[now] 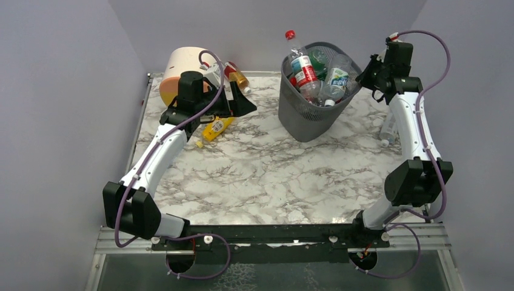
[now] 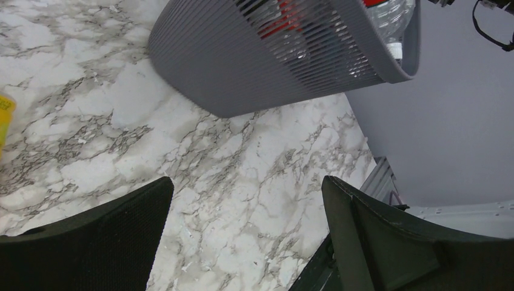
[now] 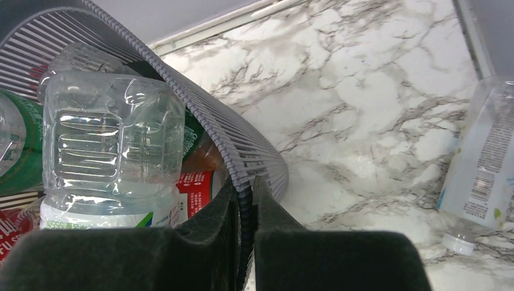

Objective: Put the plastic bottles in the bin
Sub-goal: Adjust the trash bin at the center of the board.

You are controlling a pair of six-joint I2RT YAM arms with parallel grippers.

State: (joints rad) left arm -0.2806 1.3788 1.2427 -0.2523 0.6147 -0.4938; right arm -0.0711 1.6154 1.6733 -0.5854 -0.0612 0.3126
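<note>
1. My right claw (image 1: pixel 368 74) (image 3: pixel 245 188) is pressed together on the rim of the bin (image 1: pixel 306 115) (image 3: pixel 230 133), pinching the mesh wall between its two fingers.
2. My left claw (image 1: pixel 242 100) (image 2: pixel 248 188) is spread wide with nothing in it. It hangs over the counter (image 1: pixel 273 176) left of the bin, and a yellow bottle (image 1: pixel 217 127) lies just below it.
3. The bin stands at the far middle of the counter, packed with bottles. A red-capped bottle (image 1: pixel 301 63) sticks up past the rim, and a clear bottle (image 1: pixel 335 82) (image 3: pixel 112 139) lies against the inside wall right by my right claw.
4. A clear bottle with a white cap (image 1: pixel 388 130) (image 3: pixel 485 163) lies on the counter by the right edge, outside the bin.
5. An orange bottle (image 1: pixel 238 77) lies at the far left beside the round peach-and-white tub (image 1: pixel 176 66).
</note>
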